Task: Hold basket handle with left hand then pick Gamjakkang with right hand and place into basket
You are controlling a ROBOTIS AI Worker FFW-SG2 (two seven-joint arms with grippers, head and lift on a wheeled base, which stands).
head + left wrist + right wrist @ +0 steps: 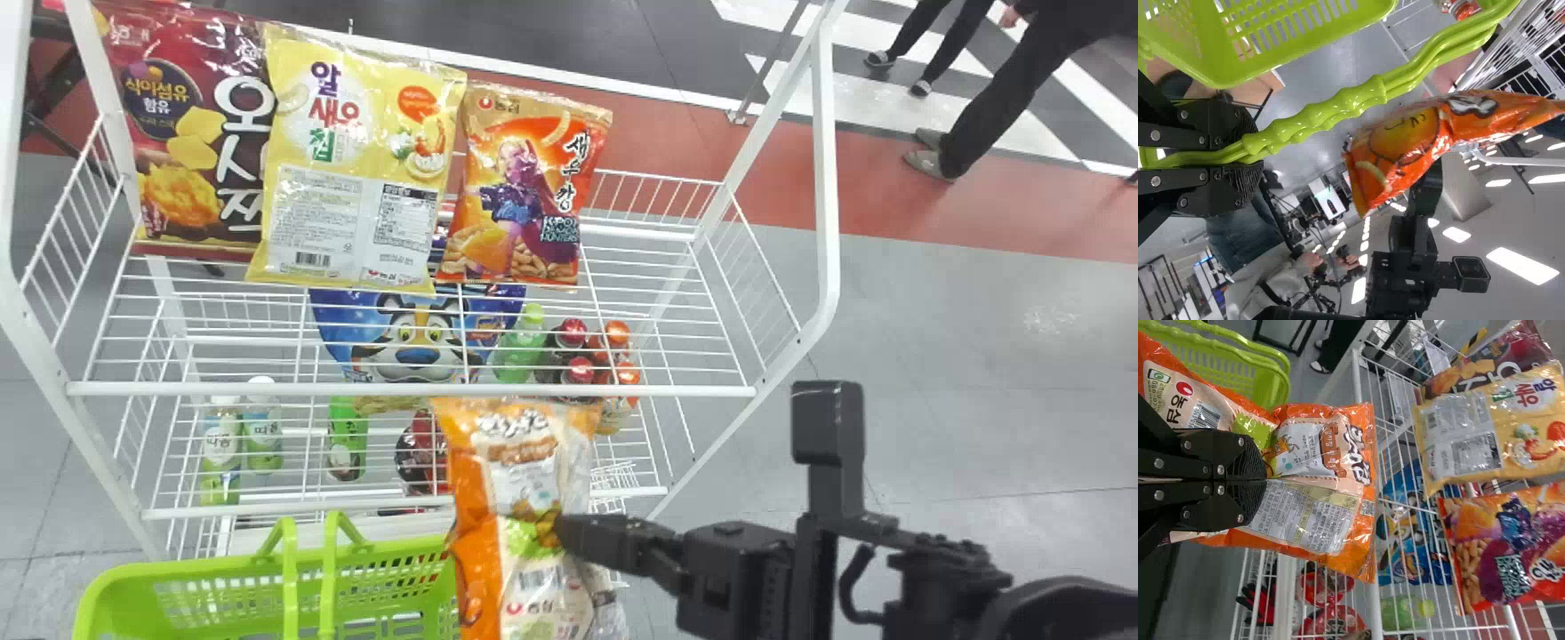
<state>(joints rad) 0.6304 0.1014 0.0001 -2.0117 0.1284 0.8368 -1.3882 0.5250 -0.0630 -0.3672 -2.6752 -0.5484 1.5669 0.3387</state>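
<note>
Left gripper (1248, 155): is clenching the basket's (178, 572) handles (1338, 107);
Right gripper (569, 532): is pinching the orange bag (477, 498);
Orange bag: is hanging by the basket's right edge;
Rack (222, 389): three bags (356, 142) are lining its far edge.

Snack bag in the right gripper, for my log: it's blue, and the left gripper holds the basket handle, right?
Not blue: the right wrist view shows the right gripper holding an orange bag. The left gripper does hold the basket handle.
</note>
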